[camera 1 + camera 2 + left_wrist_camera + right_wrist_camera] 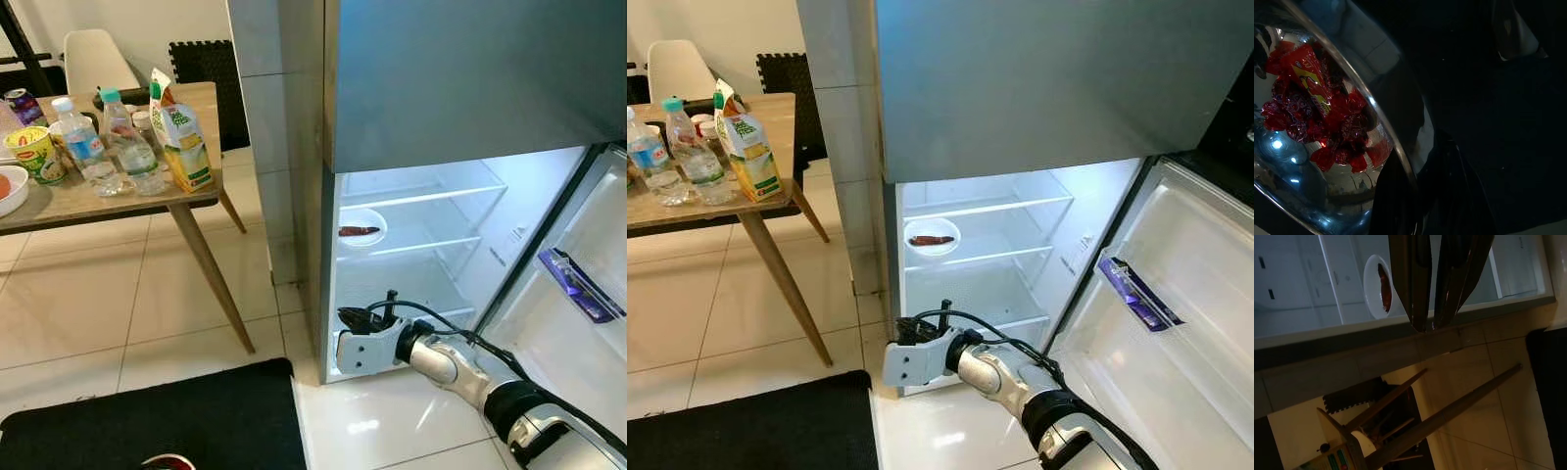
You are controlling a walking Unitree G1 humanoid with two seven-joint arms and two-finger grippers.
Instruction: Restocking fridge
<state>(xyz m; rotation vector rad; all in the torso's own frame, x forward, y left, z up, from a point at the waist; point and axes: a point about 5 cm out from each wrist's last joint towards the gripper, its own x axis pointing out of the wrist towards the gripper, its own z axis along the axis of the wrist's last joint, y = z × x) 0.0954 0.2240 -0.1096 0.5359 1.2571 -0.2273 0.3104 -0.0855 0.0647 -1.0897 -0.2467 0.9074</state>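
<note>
Fridge (411,211) shelves hold one plate (361,227); two bottles (86,147) on table (88,196)

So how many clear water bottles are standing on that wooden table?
2. One with a white cap stands nearer the table's middle; one with a green cap stands right beside it, next to the juice carton. More may be hidden behind them.

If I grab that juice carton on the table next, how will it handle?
The juice carton stands tall on a narrow base, so a push up high would probably tip it. Its spout looks opened, so squeezing might spill. Flat card sides should grip well.
</note>
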